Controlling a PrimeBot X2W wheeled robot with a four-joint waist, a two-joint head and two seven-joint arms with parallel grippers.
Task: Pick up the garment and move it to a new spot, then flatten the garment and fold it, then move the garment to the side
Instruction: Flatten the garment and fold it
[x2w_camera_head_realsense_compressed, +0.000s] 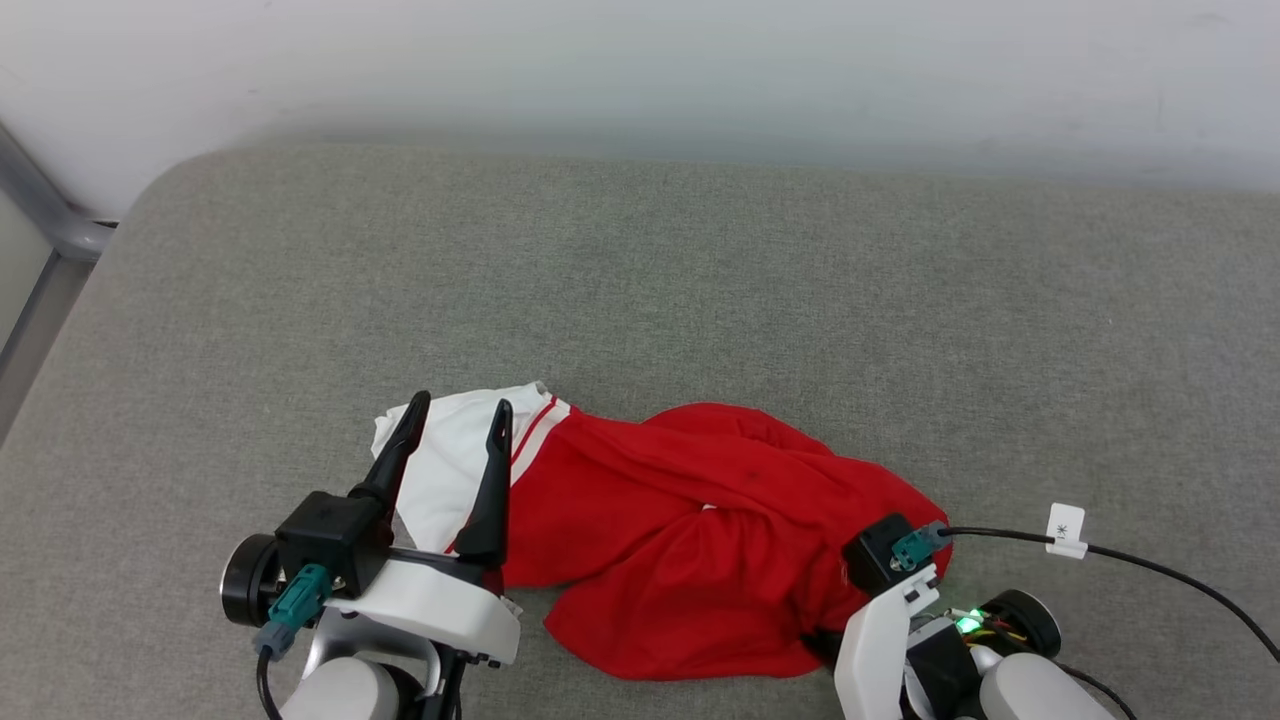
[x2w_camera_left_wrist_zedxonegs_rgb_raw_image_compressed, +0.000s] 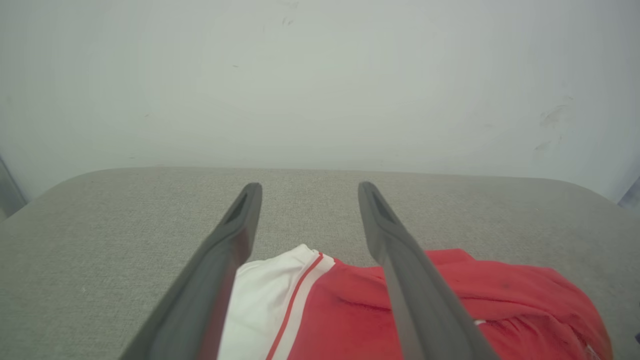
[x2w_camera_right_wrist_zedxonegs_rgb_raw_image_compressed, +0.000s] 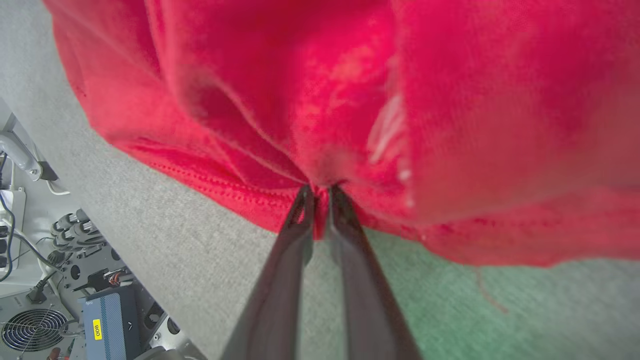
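My left end effector (x2w_camera_head_realsense_compressed: 462, 402) hangs with its two dark fingers spread wide, gripping nothing. The white sleeve (x2w_camera_head_realsense_compressed: 445, 470) with red stripe trim lies below and between them, and I cannot tell whether they touch it. My right end effector (x2w_camera_right_wrist_zedxonegs_rgb_raw_image_compressed: 320, 191) has its fingers pinched together on a fold of red cloth by a stitched hem, the rest bunched ahead of its tips. The crumpled red jersey-style garment (x2w_camera_head_realsense_compressed: 690, 520) lies heaped on the grey fabric-covered bench (x2w_camera_head_realsense_compressed: 640, 280), stretching from one end effector to the other.
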